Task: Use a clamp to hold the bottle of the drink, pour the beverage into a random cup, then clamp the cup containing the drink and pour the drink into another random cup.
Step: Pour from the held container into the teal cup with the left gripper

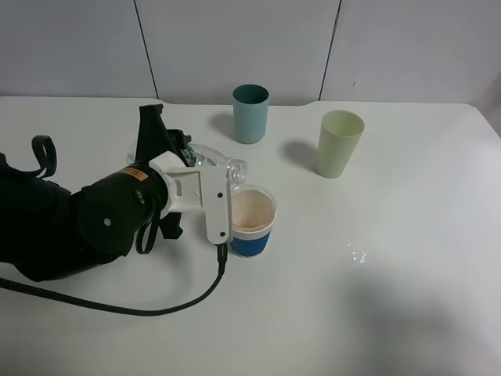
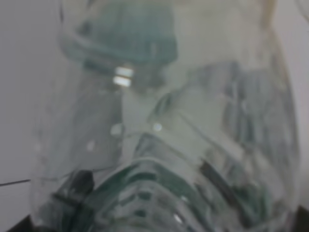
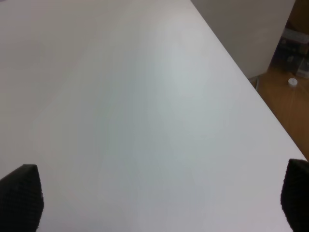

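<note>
Our left gripper (image 1: 176,153) pinches the tilted bottle (image 1: 215,160) over the blue cup (image 1: 251,221).
Teal cup (image 1: 250,113) and yellow-green cup (image 1: 340,143) stand farther right; right gripper (image 3: 157,200) spread.

Bottle: we see the small clear plastic bottle (image 1: 211,160) tipped sideways just left of the short blue-sleeved cup (image 1: 252,222), its mouth over that cup's rim.
Behind: the straight-sided teal plastic cup (image 1: 250,113) stands behind them, the tapered pale yellow-green plastic cup (image 1: 340,143) to its right.
Counter: all three cups stand on the white counter (image 1: 407,298).

Bottle (image 1: 210,159) tipped sideways, neck over blue-sleeved cup (image 1: 252,229)
</note>
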`<state>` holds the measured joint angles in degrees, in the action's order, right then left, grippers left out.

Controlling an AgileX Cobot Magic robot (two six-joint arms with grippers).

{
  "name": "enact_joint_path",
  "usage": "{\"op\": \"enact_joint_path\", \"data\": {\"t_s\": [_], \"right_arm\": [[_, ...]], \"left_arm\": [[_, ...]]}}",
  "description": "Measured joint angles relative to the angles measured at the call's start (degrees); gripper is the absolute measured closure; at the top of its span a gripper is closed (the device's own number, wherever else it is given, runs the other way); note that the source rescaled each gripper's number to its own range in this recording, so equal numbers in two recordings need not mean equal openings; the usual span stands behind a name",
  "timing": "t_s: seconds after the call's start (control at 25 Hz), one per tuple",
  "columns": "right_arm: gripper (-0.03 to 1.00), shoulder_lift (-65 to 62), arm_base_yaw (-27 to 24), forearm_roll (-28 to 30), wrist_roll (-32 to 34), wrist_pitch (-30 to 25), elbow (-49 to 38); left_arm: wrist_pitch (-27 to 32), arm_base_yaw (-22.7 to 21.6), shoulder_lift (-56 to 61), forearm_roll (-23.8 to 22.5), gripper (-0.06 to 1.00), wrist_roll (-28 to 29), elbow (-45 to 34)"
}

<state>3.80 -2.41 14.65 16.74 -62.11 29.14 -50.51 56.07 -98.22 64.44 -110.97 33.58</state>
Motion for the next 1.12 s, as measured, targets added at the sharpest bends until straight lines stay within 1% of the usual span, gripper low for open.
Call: {"op": "enact_joint_path", "data": {"t_s": [0.28,0.4,0.72,0.88,1.12], "right_arm": [[0.02,0.0,0.0,0.0,0.0,0.0,0.0],[0.02,0.0,0.0,0.0,0.0,0.0,0.0],[0.02,0.0,0.0,0.0,0.0,0.0,0.0],[0.02,0.0,0.0,0.0,0.0,0.0,0.0],[0.02,0.0,0.0,0.0,0.0,0.0,0.0]], "left_arm": [[-2.56,0.0,-0.19,-0.02,0.88,-1.17,0.0],[-2.71,0.0,-0.19,-0.06,0.88,-3.38,0.0],[-2.71,0.0,-0.19,0.01,0.88,-5.31,0.14],[-2.77,0.0,-1.24,2.34,0.88,-6.97,2.91],[-2.77,0.0,-1.93,2.71,0.88,-8.85,3.53]]}}
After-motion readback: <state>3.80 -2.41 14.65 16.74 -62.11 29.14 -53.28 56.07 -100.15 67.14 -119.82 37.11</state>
